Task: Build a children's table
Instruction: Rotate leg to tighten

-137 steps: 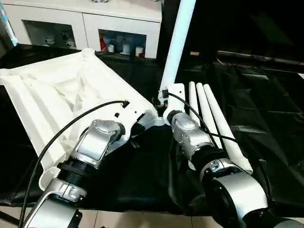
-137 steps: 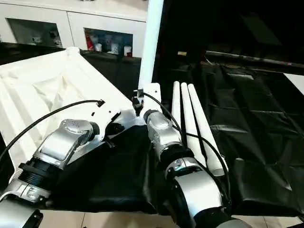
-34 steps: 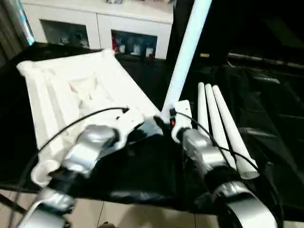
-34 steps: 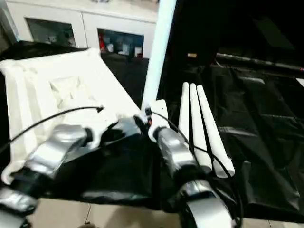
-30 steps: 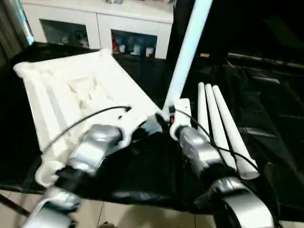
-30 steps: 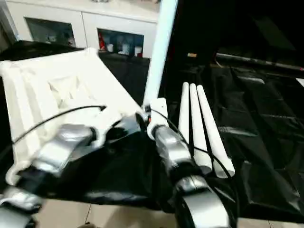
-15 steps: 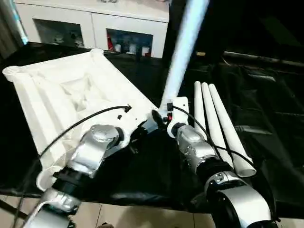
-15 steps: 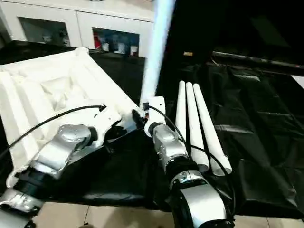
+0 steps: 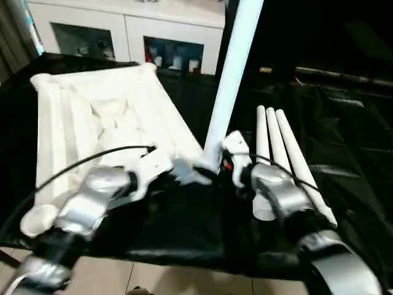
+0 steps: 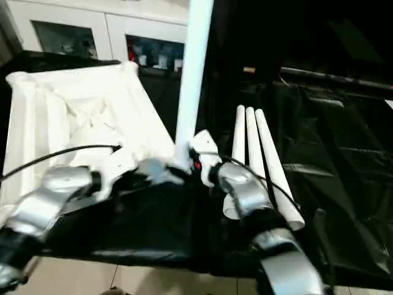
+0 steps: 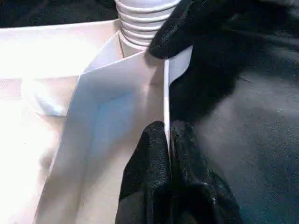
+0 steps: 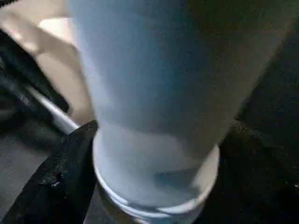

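From the head views, the white table top (image 9: 98,117) has turned on the black bench (image 9: 344,153) since a moment ago, and its near corner now points more at the robot, while the tall leg (image 9: 233,80) stays standing straight up in that corner. I think the leg is being screwed in, so the first of four is nearly done. Three more legs (image 9: 279,153) lie side by side just beside the right arm, and a white cabinet (image 9: 135,31) stands behind. In the left wrist view, the left hand (image 11: 167,140) pinches the thin edge of the top. In the right wrist view, the right hand (image 12: 154,186) is wrapped around the leg's fat bottom end.
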Available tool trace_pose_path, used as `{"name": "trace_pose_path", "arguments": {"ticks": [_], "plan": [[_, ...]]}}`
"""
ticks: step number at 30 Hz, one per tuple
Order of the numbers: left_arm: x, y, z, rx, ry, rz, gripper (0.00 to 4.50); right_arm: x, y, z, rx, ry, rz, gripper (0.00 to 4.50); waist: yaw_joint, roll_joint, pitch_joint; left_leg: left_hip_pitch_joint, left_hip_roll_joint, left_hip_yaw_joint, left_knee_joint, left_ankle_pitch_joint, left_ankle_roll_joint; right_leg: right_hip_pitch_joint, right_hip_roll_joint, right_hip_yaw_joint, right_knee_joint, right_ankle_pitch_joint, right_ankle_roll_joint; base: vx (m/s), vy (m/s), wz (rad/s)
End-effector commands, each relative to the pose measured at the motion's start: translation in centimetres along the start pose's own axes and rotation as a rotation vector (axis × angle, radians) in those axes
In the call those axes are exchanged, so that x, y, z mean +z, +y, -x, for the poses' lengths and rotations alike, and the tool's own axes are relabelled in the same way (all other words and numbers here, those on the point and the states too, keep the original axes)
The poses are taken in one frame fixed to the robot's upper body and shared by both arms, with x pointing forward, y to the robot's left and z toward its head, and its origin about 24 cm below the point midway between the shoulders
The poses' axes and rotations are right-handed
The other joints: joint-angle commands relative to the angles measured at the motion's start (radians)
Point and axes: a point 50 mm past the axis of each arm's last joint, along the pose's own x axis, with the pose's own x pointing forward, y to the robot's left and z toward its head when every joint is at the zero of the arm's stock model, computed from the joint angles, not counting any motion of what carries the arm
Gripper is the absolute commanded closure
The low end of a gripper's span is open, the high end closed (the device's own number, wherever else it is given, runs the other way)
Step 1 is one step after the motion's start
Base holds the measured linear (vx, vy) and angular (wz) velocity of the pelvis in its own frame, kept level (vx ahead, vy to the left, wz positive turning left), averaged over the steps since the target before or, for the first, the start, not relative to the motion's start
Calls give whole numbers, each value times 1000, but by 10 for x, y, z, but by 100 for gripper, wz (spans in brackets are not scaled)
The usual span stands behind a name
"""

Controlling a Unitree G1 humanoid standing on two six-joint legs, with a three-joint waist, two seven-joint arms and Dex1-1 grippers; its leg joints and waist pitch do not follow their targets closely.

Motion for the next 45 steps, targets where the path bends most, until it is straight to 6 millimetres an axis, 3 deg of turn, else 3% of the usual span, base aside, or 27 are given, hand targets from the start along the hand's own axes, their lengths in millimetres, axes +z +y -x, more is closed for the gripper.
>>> {"name": "trace_pose_path", "arguments": {"ticks": [1,5,6,8,16,21,25,27,28,29,30,32,34,39,42,43,45], "plan": [[4,-13,-6,-99,-70,13,450,6,1,4,48,5,25,49,-1,6,-61,11,44,-11,-72,-226,10,45,-85,57,-83,-272,-159,0,0,0],[5,-15,-3,-124,-80,19,450,8,2,8,84,11,36,49,0,6,-62,13,44,-11,-72,-226,10,45,-86,57,-83,-285,-156,0,0,0],[5,-14,-2,-129,-81,18,450,9,2,9,95,16,39,75,0,5,-62,12,44,-11,-71,-221,11,45,-86,56,-82,-278,-158,0,0,0],[5,-14,-2,-130,-80,18,450,9,2,10,98,17,39,75,0,5,-62,11,43,-10,-70,-217,12,45,-86,57,-83,-272,-161,0,0,0],[4,-13,-1,-132,-73,23,450,6,6,12,123,27,22,159,1,2,-62,11,43,-11,-70,-212,10,46,-87,56,-83,-284,-153,0,0,0],[4,-14,0,-136,-80,31,450,4,8,9,103,13,-9,173,1,3,-62,11,43,-11,-71,-212,8,45,-87,57,-84,-282,-151,0,0,0],[5,-9,-11,-62,-65,80,450,-4,3,-1,-103,-39,-178,174,-3,4,-59,12,42,-12,-74,-224,-5,42,-87,56,-86,-313,-151,0,0,0],[9,-5,-20,-7,-58,106,450,-11,2,-8,-214,-20,-219,174,-9,5,-57,16,42,-13,-75,-252,-28,38,-89,57,-90,-359,-142,0,0,0],[11,-4,-22,8,-56,109,450,-12,3,-10,-243,-15,-230,174,-9,4,-56,16,41,-15,-76,-265,-31,40,-89,55,-93,-381,-136,0,0,0],[12,-3,-26,31,-52,119,450,-14,2,-13,-291,-7,-249,174,-9,9,-57,16,40,-16,-76,-271,-35,41,-91,56,-93,-393,-132,0,0,0],[15,-2,-30,48,-50,124,450,-15,2,-17,-336,0,-268,174,-10,8,-57,21,40,-17,-76,-296,-37,36,-92,57,-100,-427,-119,0,0,0],[23,1,-44,107,-46,158,450,-16,4,-27,-452,14,-311,174,-14,9,-56,27,39,-16,-76,-307,-46,30,-90,57,-103,-442,-113,0,0,0],[33,4,-59,177,-34,188,450,-13,10,-41,-533,22,-354,174,-11,11,-59,27,39,-18,-75,-308,-51,33,-91,56,-102,-435,-105,0,0,0],[41,3,-67,190,-35,166,450,-7,20,-54,-517,15,-321,174,-3,8,-66,18,38,-14,-74,-259,-33,40,-87,57,-88,-294,-119,0,0,0],[41,4,-66,192,-42,153,450,-3,20,-56,-500,-10,-312,174,-3,8,-63,15,38,-13,-75,-264,-26,42,-87,57,-90,-303,-117,0,0,0],[39,4,-63,187,-44,148,450,0,19,-55,-486,-37,-321,119,-3,7,-63,16,38,-13,-75,-269,-25,41,-89,56,-91,-312,-115,0,0,0],[37,4,-59,173,-58,122,450,5,16,-54,-469,-80,-324,105,-3,7,-63,16,39,-15,-76,-278,-22,42,-91,57,-93,-331,-110,0,0,0]]}}
